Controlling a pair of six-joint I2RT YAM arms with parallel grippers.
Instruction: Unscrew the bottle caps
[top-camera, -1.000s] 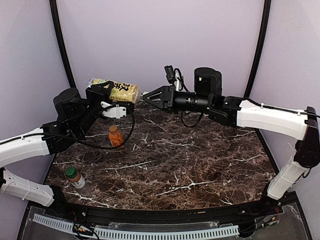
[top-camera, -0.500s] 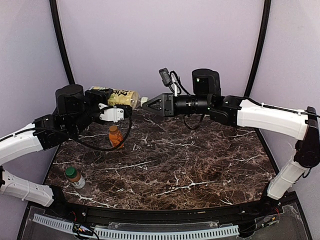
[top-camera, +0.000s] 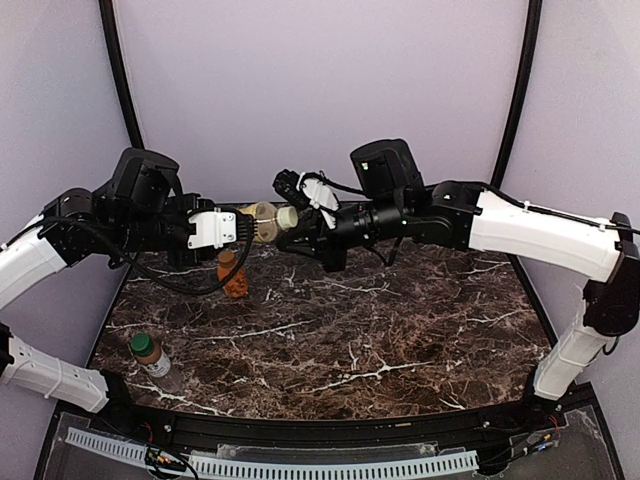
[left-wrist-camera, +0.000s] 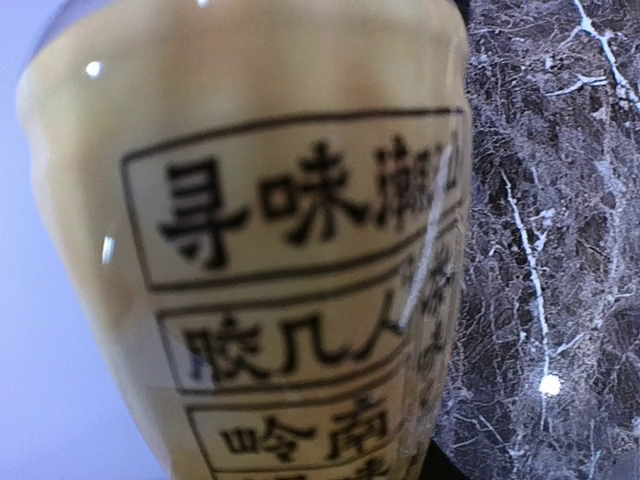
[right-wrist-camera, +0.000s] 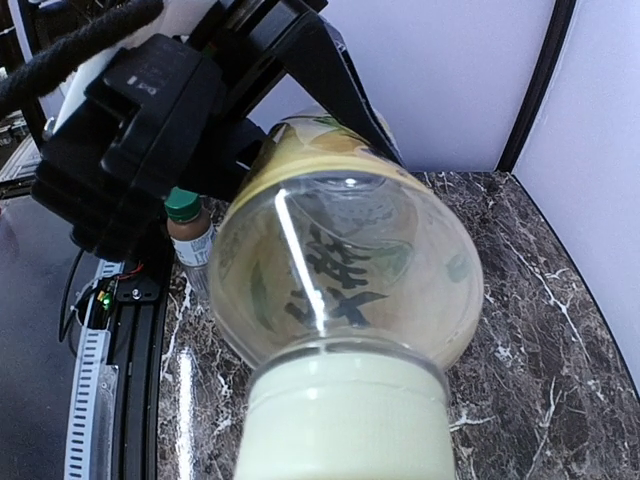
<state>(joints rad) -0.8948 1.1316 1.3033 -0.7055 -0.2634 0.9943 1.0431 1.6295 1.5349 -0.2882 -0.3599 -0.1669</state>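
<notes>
Left fingers (right-wrist-camera: 335, 85) tight around yellow-labelled bottle (right-wrist-camera: 350, 270)

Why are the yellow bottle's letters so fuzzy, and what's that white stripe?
Left wrist view: the yellow bottle sits too close to the lens, so its print is soft. Right wrist view: the stripe is light glare on the clear plastic; the cap is blurred too.

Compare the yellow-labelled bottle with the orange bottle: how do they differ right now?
The yellow-labelled bottle lies on its side in the air, clamped by the left gripper. The orange bottle stands upright on the marble table, and nothing grips it. The yellow-labelled one is the larger and carries bold black characters, while the orange one shows no readable print. Both appear capped.
</notes>
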